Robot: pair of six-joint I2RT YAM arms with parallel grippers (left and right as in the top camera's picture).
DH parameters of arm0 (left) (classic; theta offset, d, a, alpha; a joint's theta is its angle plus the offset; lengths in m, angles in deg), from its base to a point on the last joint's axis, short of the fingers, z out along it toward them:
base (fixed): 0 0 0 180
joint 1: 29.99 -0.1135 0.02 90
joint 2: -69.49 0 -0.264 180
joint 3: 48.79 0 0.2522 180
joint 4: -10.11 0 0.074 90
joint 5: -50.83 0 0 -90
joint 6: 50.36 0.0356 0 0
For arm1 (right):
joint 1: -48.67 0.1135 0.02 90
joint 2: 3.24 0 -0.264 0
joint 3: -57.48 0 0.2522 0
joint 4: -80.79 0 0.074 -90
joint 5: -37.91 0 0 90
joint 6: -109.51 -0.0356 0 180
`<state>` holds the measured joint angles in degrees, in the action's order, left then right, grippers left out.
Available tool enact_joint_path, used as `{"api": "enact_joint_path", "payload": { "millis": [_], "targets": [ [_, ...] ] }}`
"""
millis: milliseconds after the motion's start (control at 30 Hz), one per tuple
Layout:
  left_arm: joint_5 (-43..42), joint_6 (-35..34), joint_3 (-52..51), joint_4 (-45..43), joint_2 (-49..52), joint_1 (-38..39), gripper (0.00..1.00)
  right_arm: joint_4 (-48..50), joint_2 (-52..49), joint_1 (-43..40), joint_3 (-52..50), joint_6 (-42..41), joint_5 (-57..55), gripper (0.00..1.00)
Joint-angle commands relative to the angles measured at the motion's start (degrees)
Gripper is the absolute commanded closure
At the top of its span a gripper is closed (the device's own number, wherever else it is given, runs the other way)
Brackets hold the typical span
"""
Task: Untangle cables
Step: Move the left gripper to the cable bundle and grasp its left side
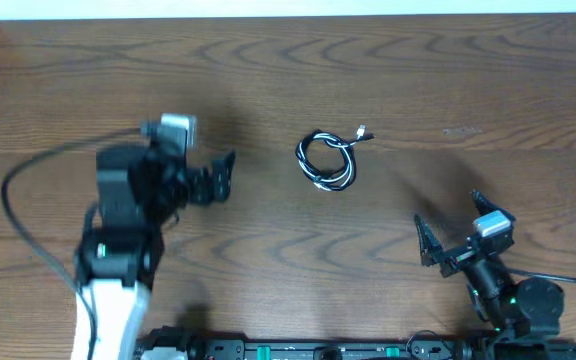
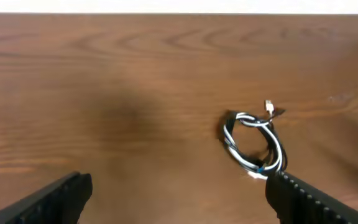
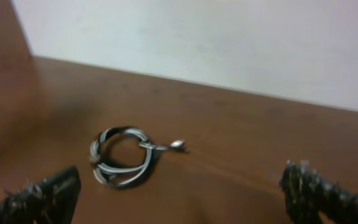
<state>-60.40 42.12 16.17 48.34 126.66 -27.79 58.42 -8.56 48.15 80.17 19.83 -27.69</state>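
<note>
The cables (image 1: 336, 182) lie as one small coil of white and black strands on the wooden table, just right of centre, with a small plug sticking out at the coil's upper right. My left gripper (image 1: 223, 178) hovers to the coil's left, open and empty, pointing toward it. In the left wrist view the cables (image 2: 236, 151) sit ahead and to the right, close to the right fingertip, and the left gripper (image 2: 179, 186) holds nothing. My right gripper (image 1: 450, 222) stands open at the lower right, well apart from the coil. The right wrist view shows the cables (image 3: 96, 157) ahead-left of the open right gripper (image 3: 180, 180).
The brown wooden table (image 1: 268, 80) spreads around the coil. A pale wall (image 3: 197, 37) runs along its far edge. The left arm's thick black wire (image 1: 13, 200) loops over the left part of the table. The arm bases stand at the front edge.
</note>
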Motion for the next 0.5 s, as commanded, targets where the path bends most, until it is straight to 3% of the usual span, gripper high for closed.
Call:
{"api": "enact_joint_path", "payload": {
  "millis": [0, 267, 467],
  "targets": [
    [-1.46, -1.03, 7.89, 1.01, 8.22, 2.43, 0.06, -2.93, -6.78, 0.35, 8.07, -2.03, 3.69, 0.01],
    [-3.26, -1.01, 11.10, -3.52, 18.51, 6.67, 0.05, -10.36, -29.62, 0.35, 25.79, -1.97, 7.76, 0.01],
    [-14.71, -1.09, 11.06, -7.39, 23.32, 7.37, 0.05, -23.82, -52.85, 0.33, 46.88, -0.68, 9.11, 0.01]
  ]
}}
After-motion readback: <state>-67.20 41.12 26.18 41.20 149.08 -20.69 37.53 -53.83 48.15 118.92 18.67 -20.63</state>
